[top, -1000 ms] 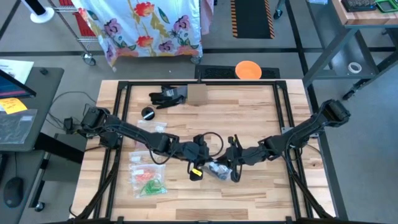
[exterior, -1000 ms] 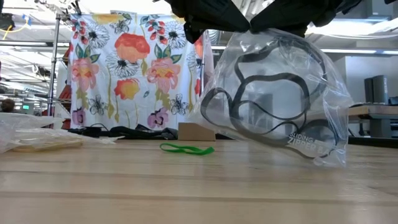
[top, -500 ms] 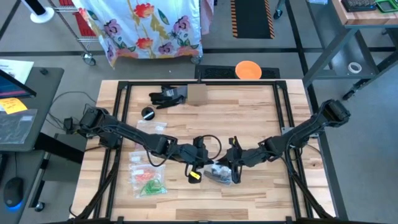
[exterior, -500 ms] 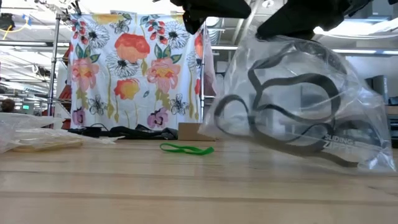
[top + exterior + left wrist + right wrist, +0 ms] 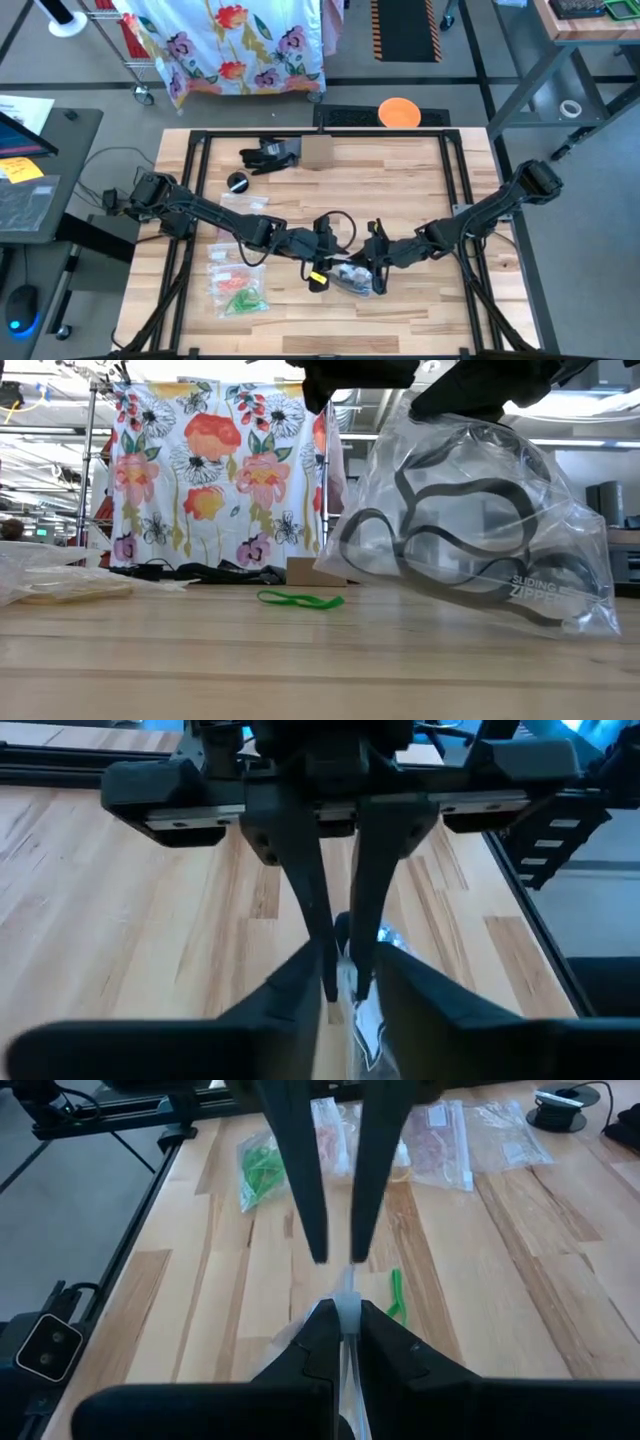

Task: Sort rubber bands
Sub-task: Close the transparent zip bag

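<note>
A clear zip bag holding several dark rubber bands hangs under both grippers at mid-table. My right gripper is shut on the bag's top. My left gripper faces it from the table's left, open, with a fingertip on either side of that same top edge. A loose green rubber band lies flat on the wood farther back, and also shows in the right wrist view. In the high view the two grippers meet over the bag. My right gripper pinches the bag's white zipper edge between its two fingers, coming slanting down from the table's right. The bag hangs tilted below the fingers, its lower corner down near the tabletop. Whether my left gripper's open fingers touch the bag, I cannot tell.
Other clear bags with green and red bands lie near the table's left front. A cardboard box, a black bundle and a small black round thing stand toward the far edge. Black frame rails run along the table's sides.
The bag has swung toward the table's right under the grippers, and its lower corner now sits farther right and lower. In the low view the two grippers, earlier bunched together above the bag, stand a little apart.
</note>
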Robot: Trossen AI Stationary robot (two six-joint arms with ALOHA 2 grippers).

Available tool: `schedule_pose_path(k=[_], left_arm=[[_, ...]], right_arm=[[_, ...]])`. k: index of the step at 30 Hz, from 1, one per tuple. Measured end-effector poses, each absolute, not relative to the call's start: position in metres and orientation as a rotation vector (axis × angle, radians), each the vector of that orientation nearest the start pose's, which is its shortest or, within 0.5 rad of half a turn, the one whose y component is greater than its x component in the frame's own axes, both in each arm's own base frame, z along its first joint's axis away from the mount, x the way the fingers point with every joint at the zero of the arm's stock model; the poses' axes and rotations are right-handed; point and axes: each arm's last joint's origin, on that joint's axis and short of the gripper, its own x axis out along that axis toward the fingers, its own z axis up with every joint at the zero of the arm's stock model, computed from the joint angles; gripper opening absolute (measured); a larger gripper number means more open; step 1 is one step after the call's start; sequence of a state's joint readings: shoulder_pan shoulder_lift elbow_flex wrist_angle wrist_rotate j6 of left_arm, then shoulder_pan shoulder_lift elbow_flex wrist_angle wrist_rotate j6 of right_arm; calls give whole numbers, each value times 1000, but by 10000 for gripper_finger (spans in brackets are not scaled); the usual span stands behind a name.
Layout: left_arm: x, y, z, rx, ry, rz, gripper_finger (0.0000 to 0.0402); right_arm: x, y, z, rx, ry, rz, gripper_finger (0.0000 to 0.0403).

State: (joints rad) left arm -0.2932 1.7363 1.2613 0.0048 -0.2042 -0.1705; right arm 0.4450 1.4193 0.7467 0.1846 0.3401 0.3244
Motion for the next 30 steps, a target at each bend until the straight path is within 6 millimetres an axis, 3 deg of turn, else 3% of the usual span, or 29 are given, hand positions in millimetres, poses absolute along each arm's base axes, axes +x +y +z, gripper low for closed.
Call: schedule_pose_path(k=[5,8,19,25,30], left_arm=[[381,-109,265,-105,431,-67,146],[384,-109,257,-123,452,-57,174],[390,-107,246,-128,479,-79,184],[390,-105,246,-129,479,-70,141],[388,-104,244,-111,509,-50,41]], right_arm=[[269,117,214,132,461,28,17],[269,117,214,132,461,28,17],[269,117,214,129,461,29,17],[269,117,214,129,461,29,17],[268,117,213,126,470,27,17]])
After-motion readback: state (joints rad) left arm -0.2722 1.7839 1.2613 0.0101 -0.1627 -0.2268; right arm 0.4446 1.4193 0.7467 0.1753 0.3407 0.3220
